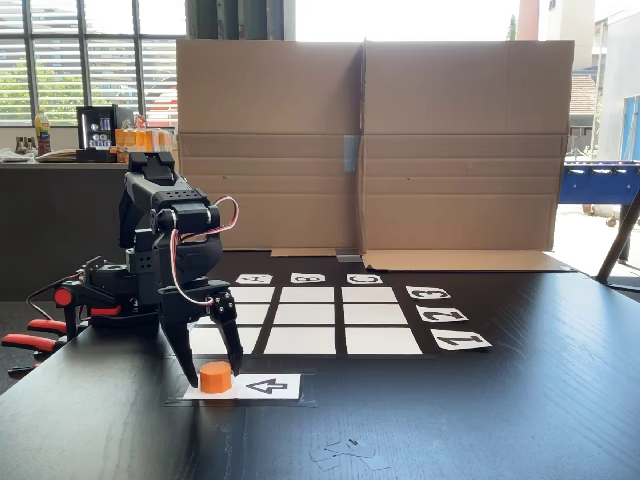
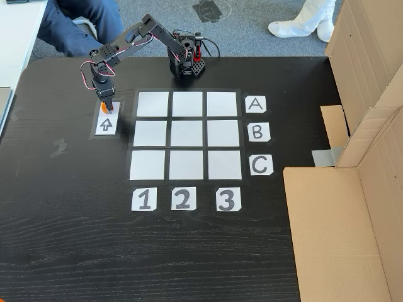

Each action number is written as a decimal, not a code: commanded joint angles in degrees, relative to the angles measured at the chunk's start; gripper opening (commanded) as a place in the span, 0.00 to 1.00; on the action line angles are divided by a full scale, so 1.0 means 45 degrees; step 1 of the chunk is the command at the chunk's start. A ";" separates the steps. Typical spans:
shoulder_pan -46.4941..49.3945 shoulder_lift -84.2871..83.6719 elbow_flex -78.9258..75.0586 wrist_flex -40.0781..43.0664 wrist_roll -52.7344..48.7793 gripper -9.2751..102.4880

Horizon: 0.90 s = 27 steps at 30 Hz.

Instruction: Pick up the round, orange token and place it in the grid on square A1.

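Fixed views both showing the arm [image 2: 135,38] reaching out and folding down, gripper [image 1: 214,378] spread, fingers straddling the token [image 1: 215,377] sitting on the arrow card [image 2: 106,122] beside the grid [image 2: 186,135]. Seeing square A1 [image 2: 153,104] bare from above.

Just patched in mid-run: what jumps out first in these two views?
The bright orange token stands out, sitting on the white arrow card at the table's near edge in a fixed view, with the black gripper lowered around it, a finger on either side. Beside it lies the white 3x3 grid, all nine squares bare, A1 nearest the card. A tall cardboard screen stands behind the table.
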 commanded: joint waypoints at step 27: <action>0.0215 0.3203 -0.0645 0.0645 -0.0020 0.08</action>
